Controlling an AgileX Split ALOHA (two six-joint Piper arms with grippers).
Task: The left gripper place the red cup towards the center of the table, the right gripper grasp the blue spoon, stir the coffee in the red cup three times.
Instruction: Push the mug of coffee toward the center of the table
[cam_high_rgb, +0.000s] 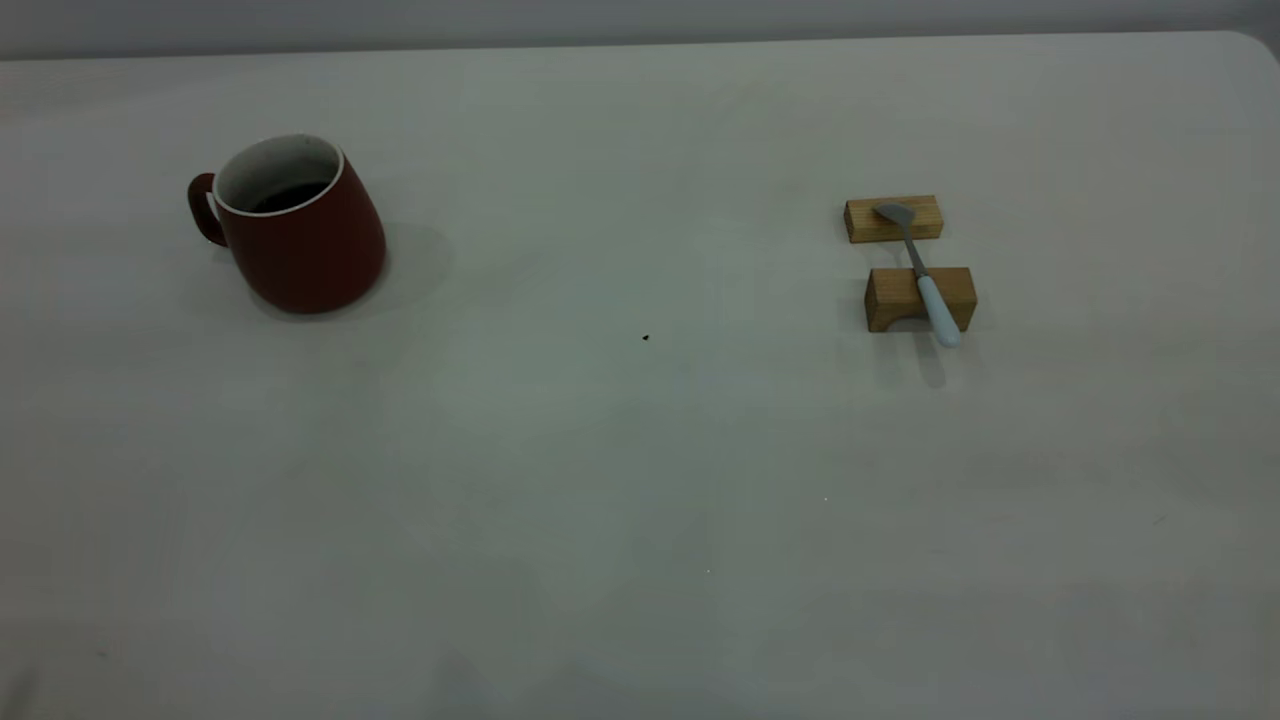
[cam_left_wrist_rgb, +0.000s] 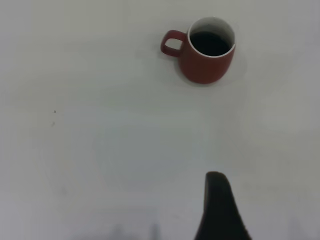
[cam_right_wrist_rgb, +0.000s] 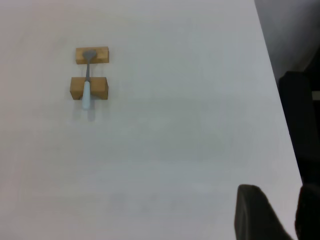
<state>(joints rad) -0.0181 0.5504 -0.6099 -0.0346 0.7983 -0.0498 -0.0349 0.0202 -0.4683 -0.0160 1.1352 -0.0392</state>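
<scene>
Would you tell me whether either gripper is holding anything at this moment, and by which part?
Nothing is held: the red cup and the blue spoon sit untouched.

Matt table, wooden blocks

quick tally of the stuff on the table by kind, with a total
red cup: 1
blue spoon: 1
wooden blocks: 2
total: 4
</scene>
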